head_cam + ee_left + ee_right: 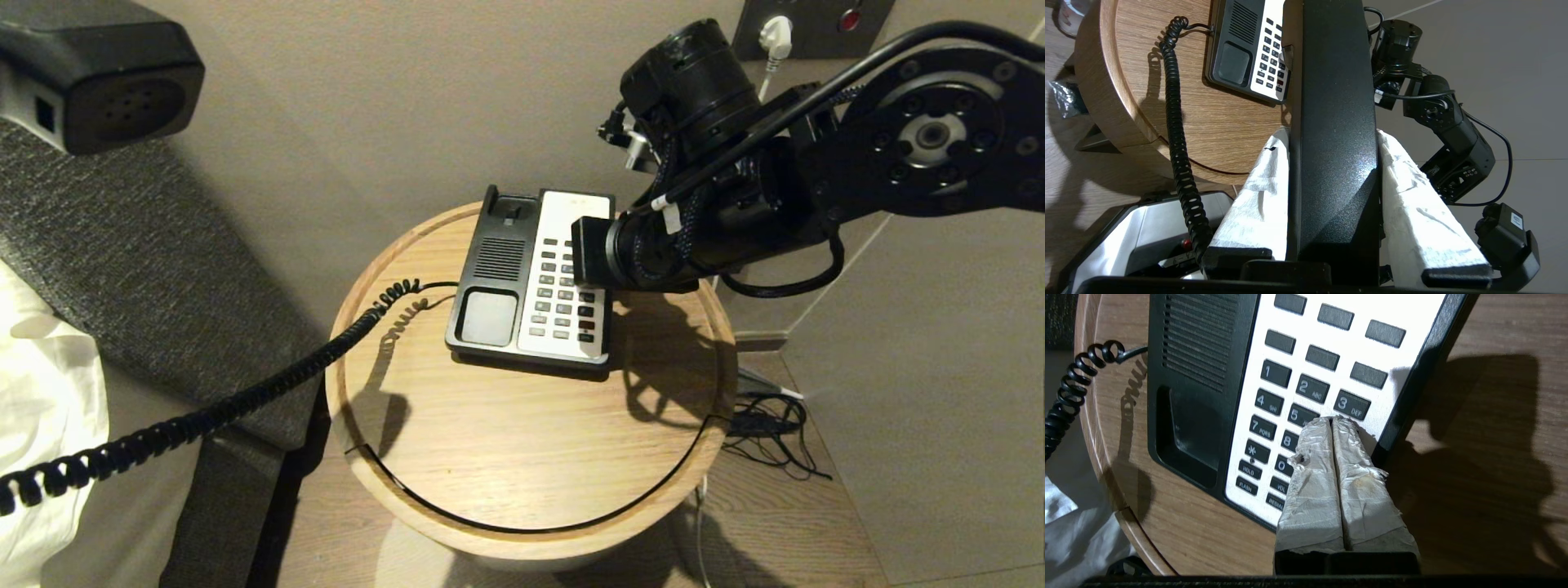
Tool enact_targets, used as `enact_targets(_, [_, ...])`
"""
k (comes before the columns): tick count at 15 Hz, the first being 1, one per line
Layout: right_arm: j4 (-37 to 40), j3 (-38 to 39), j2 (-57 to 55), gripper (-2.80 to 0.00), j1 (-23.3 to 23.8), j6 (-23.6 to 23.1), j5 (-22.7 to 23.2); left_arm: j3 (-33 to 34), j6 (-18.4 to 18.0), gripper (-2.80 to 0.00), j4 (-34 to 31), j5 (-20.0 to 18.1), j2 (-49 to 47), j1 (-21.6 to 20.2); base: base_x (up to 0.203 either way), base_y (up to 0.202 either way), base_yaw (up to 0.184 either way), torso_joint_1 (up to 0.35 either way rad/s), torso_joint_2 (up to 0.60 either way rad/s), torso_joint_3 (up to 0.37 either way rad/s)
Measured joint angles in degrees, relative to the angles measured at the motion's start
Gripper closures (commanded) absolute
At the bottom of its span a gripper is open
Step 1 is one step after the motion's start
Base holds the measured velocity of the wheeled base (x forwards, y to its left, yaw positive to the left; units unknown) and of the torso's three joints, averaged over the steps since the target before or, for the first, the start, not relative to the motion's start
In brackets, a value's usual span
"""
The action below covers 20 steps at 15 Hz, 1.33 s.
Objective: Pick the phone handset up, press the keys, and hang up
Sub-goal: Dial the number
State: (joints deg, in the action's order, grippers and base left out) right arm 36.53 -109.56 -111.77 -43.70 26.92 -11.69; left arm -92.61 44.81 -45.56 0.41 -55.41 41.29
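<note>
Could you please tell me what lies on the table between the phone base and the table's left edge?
In the head view, only the black coiled cord and its shadow cross that stretch of the wooden table, running from the phone base off the left edge.

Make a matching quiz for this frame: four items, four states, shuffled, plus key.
Items:
1. phone handset
2. right gripper
3. coiled cord
4. phone base

States:
A. shut, tips at the keypad
B. on the round wooden table, cradle empty
C. clamped in the left gripper
D. stretched off the table edge

Pairs: 1-C, 2-A, 3-D, 4-B
</note>
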Motion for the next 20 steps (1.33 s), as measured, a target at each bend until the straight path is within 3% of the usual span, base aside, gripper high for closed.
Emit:
enact_targets(4, [0.7,0.0,1.5,0.0,-2.4,0.1,-0.1,0.0,-0.1,0.0,0.0,-0.5,-0.1,0.0,0.0,0.0,0.0,0.0,0.0,0.0])
enact_targets(13, [10.5,0.5,3.5,0.0,-2.9,0.6,0.5,1.4,-0.1,0.0,0.0,-0.8,0.6,-0.5,0.0,0.0,0.0,0.0,0.0,0.0])
enact_targets(20, [10.6,0.3,2.3,0.0,-4.1,0.7,2.8,1.8,-0.1,0.0,0.0,-0.8,0.7,-0.7,0.0,0.0,0.0,0.0,0.0,0.0])
